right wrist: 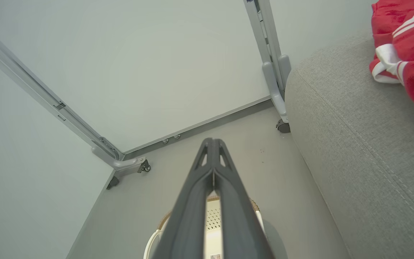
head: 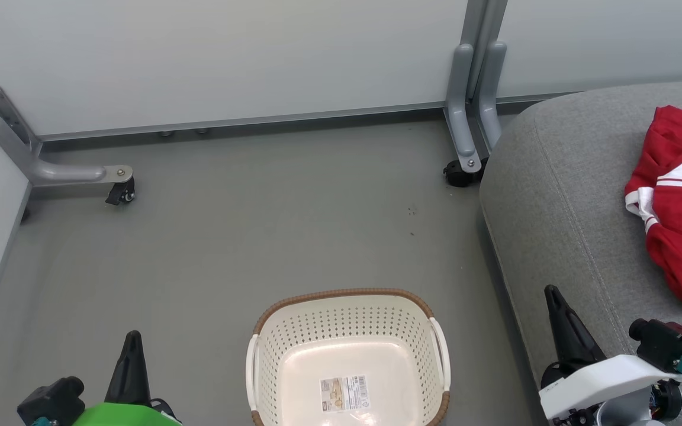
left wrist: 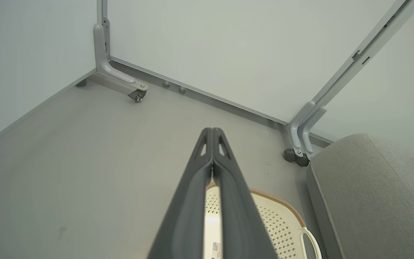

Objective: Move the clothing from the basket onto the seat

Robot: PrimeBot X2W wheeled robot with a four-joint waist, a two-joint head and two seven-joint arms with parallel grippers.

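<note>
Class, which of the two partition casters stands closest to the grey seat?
The right-hand caster, right beside the seat; the left-hand caster stands far from it.

1. The basket [head: 347, 322], bottom centre, was smooth cream plastic, faintly glossy inside, with a brown woven-looking rim.
2. Its label [head: 344, 393] looked like printed paper.
3. The seat [head: 560, 195], at right, was coarse grey woven cloth, matt, with stitched seams.
4. The clothing [head: 681, 236], far right, was soft red-and-white cloth.
5. The floor [head: 228, 248] was smooth and matt grey.
6. The partition feet [head: 465, 100], upper right, were grey painted metal with a dull sheen.
</note>
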